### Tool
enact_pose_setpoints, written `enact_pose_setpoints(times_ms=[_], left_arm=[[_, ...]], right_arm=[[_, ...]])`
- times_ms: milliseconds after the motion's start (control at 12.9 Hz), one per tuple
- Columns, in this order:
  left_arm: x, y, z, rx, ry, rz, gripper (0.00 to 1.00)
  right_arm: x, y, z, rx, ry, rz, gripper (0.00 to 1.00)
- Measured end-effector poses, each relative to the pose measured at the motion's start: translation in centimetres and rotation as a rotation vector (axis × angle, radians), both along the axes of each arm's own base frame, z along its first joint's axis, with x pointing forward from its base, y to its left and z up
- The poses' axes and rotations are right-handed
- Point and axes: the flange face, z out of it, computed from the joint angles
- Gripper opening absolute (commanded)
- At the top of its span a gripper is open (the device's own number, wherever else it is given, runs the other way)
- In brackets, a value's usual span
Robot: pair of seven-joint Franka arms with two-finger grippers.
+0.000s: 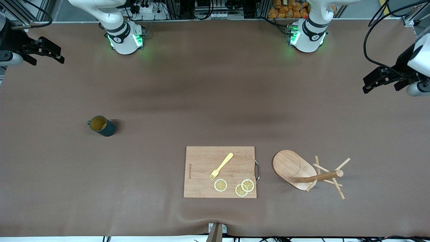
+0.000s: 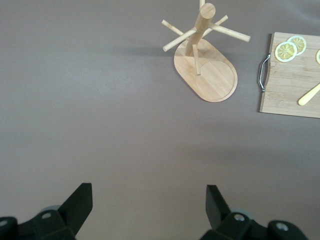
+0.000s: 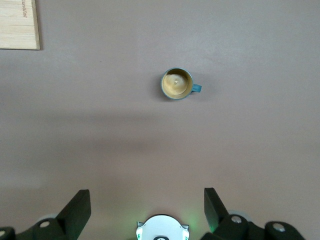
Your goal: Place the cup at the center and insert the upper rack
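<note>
The dark teal cup (image 1: 100, 126) with a tan inside stands upright on the table toward the right arm's end; it also shows in the right wrist view (image 3: 177, 83). The wooden upper rack (image 1: 304, 171), a mug tree with an oval base, stands beside the cutting board toward the left arm's end; it also shows in the left wrist view (image 2: 205, 55). My right gripper (image 1: 53, 53) (image 3: 147, 207) is open and empty, up over the table's edge at the right arm's end. My left gripper (image 1: 369, 84) (image 2: 149, 205) is open and empty, up over the left arm's end.
A rectangular wooden cutting board (image 1: 201, 161) with a metal handle lies near the front camera's edge, mid-table. On it lie a yellow fork (image 1: 221, 165) and three lemon slices (image 1: 220, 185). The arms' bases (image 1: 126, 38) (image 1: 307, 37) stand at the table's back edge.
</note>
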Motion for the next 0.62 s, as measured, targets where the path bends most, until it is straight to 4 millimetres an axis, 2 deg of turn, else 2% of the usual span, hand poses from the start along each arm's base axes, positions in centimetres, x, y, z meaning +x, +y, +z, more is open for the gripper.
enact_pose_setpoints(times_ms=[619], left_arm=[[-0.5, 0.4, 1.5, -0.002, -0.023, 0.007, 1.00]], right_arm=[[0.2, 0.1, 0.0, -0.001, -0.015, 0.002, 1.00]])
